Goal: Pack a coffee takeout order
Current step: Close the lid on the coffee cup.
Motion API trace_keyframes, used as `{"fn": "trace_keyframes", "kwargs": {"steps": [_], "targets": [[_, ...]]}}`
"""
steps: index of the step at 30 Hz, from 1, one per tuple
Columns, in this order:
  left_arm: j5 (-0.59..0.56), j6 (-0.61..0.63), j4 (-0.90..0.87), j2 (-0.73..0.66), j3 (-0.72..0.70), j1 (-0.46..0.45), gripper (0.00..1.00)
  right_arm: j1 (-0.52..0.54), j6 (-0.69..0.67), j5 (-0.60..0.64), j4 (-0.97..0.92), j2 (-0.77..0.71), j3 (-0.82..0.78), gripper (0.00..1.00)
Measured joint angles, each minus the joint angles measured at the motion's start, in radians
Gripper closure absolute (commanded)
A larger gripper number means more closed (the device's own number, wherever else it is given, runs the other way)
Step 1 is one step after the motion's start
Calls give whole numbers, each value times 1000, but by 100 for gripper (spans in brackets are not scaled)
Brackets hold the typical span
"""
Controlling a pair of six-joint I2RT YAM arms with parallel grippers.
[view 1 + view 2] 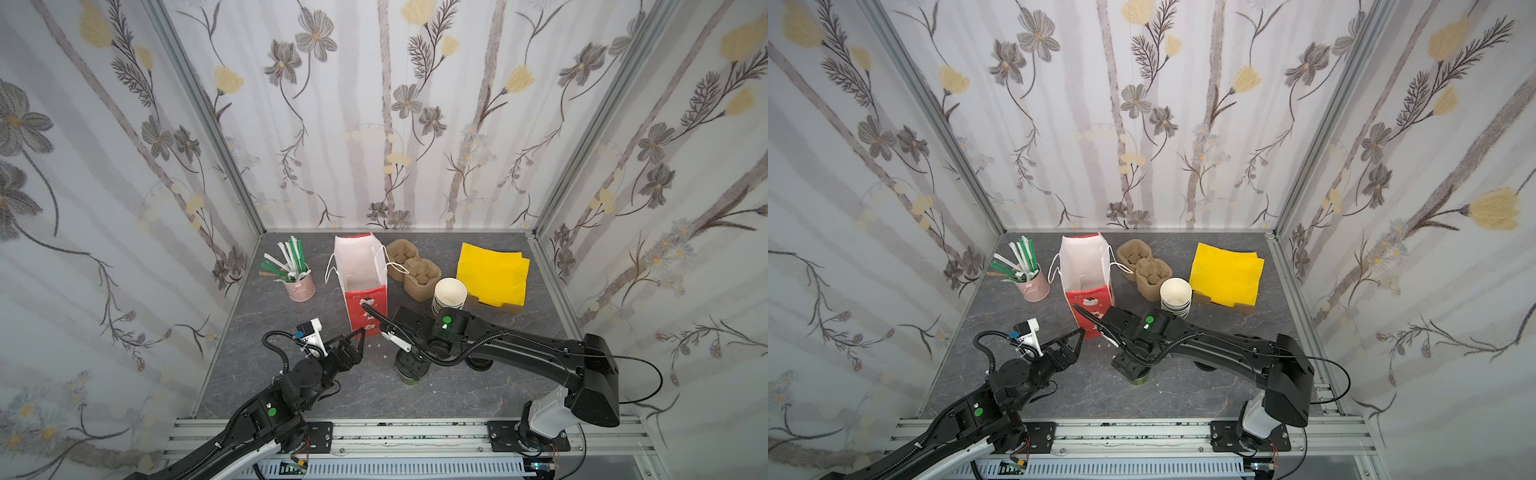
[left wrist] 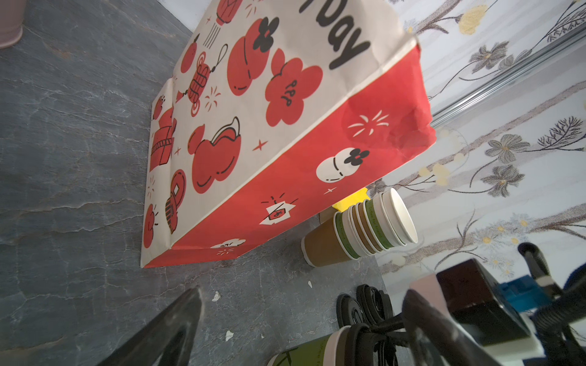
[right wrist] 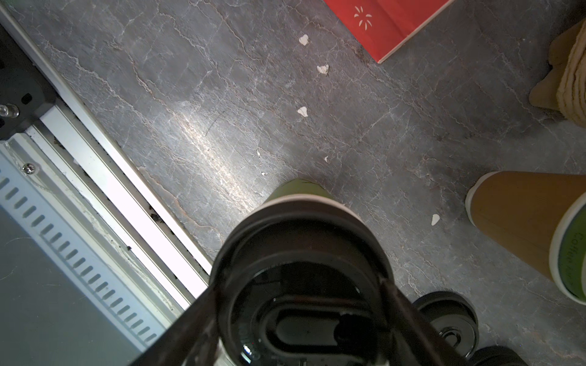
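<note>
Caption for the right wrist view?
Right gripper closed around the black lid of a paper cup, spare lids beside.

Soft, even light; we saw wide-angle bending at edges.
We noted glare on the rail (image 3: 120, 196) and blurred fingers (image 2: 187, 307) close up.

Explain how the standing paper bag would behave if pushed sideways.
The paper bag looks empty, so probably light: a low push may slide it. Tall and narrow, it could tip if pushed high. Its creased corner suggests thin walls that dent.
</note>
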Motion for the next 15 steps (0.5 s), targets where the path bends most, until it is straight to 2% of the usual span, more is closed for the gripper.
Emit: {"fn": "trace_keyframes", "kwargs": {"steps": [15], "targets": [[0,0,-2,-2,-1,4,0,-3,-11,-13,0,29,2,25]]}}
